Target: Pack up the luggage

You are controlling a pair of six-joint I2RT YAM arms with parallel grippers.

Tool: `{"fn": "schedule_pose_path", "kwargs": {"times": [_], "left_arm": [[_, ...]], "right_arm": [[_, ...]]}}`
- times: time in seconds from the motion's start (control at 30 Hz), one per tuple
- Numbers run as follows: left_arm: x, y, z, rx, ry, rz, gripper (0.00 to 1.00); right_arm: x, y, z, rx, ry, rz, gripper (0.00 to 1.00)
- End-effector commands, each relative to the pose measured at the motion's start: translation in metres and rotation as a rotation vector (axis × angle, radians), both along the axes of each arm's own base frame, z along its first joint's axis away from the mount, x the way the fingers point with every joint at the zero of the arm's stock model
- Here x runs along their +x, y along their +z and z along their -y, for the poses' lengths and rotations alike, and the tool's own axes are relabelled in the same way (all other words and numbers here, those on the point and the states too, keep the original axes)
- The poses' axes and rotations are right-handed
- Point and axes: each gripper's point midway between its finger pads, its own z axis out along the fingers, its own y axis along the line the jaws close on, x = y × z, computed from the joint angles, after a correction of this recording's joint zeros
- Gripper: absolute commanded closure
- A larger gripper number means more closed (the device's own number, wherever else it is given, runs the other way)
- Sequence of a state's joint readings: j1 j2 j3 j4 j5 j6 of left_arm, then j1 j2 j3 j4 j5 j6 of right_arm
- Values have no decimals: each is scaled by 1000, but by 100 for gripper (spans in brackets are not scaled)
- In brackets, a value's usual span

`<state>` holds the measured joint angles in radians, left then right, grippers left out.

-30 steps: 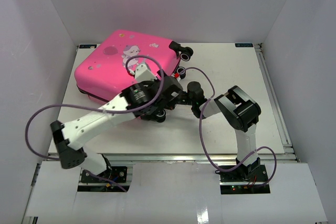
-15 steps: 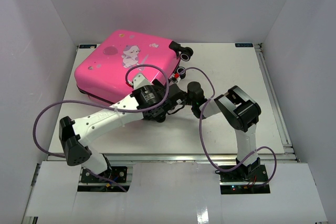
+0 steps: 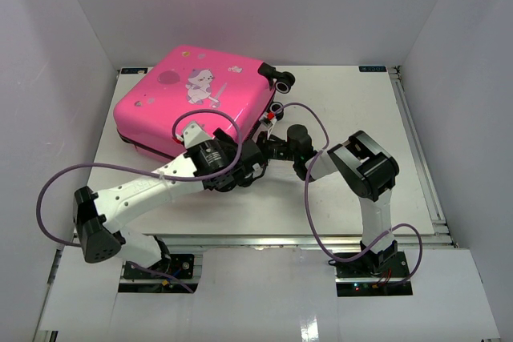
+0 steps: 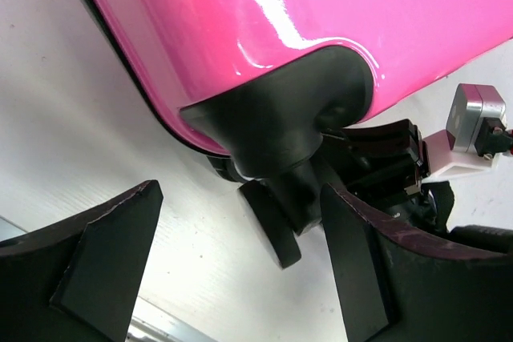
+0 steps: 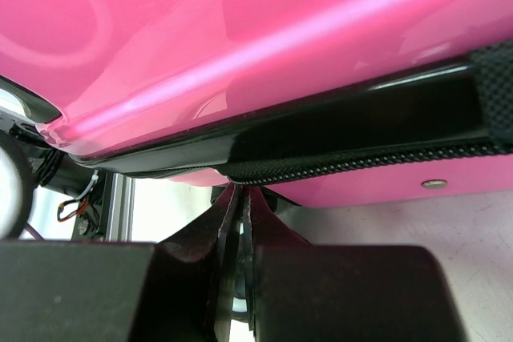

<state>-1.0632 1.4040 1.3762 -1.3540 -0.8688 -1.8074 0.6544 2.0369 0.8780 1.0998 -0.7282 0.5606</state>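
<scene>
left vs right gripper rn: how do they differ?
The left gripper has its jaws wide apart, while the right gripper has its jaws pressed together. The left gripper straddles a black wheel at a corner of the luggage. The right gripper's tips sit at the black zipper trim, and whether they pinch anything is hidden. Both work at the same near-right side of the luggage.

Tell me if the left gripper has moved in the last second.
Yes. Against the luggage, which stays put in the top view, the left gripper has pulled back from the lid toward the arm bases and slightly left.
</scene>
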Motion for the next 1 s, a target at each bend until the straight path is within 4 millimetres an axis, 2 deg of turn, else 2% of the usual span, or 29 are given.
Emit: {"fn": "schedule_pose_path", "kwargs": {"times": [0.0,0.1,0.23,0.3,0.37,0.43,0.5,0.57,0.6,0.73,0.87,0.97], "left_arm": [[15,12,5,7,49,61,9],[28,1,21,33,40,58,8],[32,-24,12,99,113,-8,8],[32,-38,9,116,131,-35,15],[29,-55,6,122,147,-60,26],[26,-65,2,138,142,-78,50],[19,-70,-9,166,163,-98,67],[15,-71,-17,166,178,-97,94],[10,-71,-24,157,184,-99,100],[-7,-68,-47,112,201,-93,100],[-28,-61,-76,43,198,-71,100],[-36,-48,-89,-24,181,-30,100]], "right_arm": [[-15,-36,9,-88,19,-98,92],[-17,-34,10,-88,21,-90,92],[-18,-31,12,-86,22,-76,92],[-18,-32,13,-92,14,-74,92],[-16,-35,14,-100,3,-74,92],[-14,-37,14,-108,-9,-82,92],[-12,-38,15,-115,-24,-76,92],[-11,-39,16,-125,-35,-72,92],[-8,-39,18,-141,-50,-67,92],[2,-35,29,-195,-145,-33,92],[4,-35,44,-246,-233,-33,92],[12,-22,51,-275,-291,0,92]]}}
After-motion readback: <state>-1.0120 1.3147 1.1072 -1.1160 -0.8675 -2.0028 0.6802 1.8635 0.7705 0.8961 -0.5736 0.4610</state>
